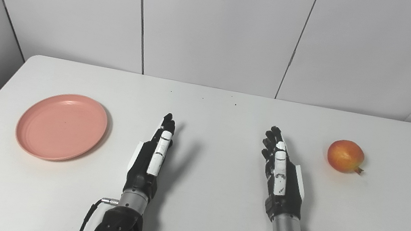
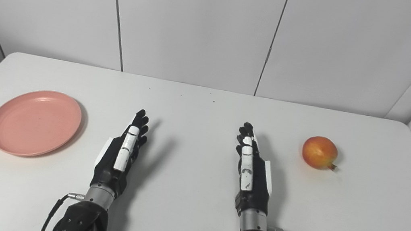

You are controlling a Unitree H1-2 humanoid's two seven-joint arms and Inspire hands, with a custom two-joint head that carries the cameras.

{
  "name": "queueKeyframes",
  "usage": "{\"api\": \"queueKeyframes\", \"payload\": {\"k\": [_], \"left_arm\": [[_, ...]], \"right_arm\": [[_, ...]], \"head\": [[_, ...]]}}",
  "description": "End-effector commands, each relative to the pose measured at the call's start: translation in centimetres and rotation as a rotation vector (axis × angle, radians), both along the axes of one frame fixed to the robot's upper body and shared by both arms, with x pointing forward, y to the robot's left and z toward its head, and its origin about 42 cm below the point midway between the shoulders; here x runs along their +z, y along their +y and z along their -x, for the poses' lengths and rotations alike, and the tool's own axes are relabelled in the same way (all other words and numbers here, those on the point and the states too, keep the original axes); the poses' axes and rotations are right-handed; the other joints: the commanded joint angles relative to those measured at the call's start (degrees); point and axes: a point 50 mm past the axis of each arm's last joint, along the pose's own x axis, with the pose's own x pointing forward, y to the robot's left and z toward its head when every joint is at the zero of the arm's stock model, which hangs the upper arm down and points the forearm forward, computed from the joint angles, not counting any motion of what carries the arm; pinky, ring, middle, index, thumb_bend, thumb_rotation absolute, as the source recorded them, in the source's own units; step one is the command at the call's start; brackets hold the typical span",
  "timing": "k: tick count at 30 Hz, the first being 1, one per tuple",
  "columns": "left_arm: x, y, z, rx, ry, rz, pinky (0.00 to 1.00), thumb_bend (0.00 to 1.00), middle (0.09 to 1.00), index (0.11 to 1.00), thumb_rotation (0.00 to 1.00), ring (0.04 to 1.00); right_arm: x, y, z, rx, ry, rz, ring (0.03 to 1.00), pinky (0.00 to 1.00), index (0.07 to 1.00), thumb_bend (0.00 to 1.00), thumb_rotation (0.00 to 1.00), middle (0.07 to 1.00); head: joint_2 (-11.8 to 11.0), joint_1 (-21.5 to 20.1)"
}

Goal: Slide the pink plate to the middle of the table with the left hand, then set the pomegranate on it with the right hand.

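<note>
Both hands, left hand [image 1: 154, 156] and right hand [image 1: 280, 171], are held open and empty, fingers extended. The pink plate [image 1: 61, 126], left of the left fingers, is best pressed flat and slid across the counter [image 1: 220, 126].

The plate [image 1: 61, 126] is set on the table [image 1: 199, 212] at its left side, the pomegranate [image 1: 345, 156] at its right. Between them, well apart from both, the left hand [image 1: 154, 152] and right hand [image 1: 279, 169] are held side by side.

Both forearms run off the bottom edge. The counter [image 1: 201, 196] is cut by the bottom and side edges. Small dark specks [image 1: 235, 104] near its far edge are too tiny to identify.
</note>
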Motion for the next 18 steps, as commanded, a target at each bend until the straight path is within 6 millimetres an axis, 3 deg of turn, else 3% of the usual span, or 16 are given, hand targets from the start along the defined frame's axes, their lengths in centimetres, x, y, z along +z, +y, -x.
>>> {"api": "queueKeyframes", "payload": {"k": [1, 10, 18], "left_arm": [[1.0, -1.2, -0.2, -0.024, -0.064, 0.022, 1.00, 0.51, 1.000, 1.000, 1.00, 1.000], [0.3, -3.4, -0.1, -0.019, -0.075, 0.021, 1.00, 0.52, 1.000, 1.000, 1.00, 1.000], [0.0, -4.7, -0.2, -0.020, -0.071, 0.023, 1.00, 0.54, 1.000, 1.000, 1.00, 1.000]], "right_arm": [[1.6, -0.3, -0.5, 0.002, -0.094, 0.005, 0.951, 0.98, 0.940, 0.56, 1.00, 0.942], [0.7, -2.4, -0.4, 0.009, -0.097, 0.011, 0.958, 1.00, 0.953, 0.62, 1.00, 0.962], [0.1, -3.7, -0.5, 0.006, -0.113, -0.008, 0.966, 0.98, 0.960, 0.59, 1.00, 0.967]], "head": [[-0.77, 2.16], [-3.06, 12.09], [-4.14, 15.88]]}}
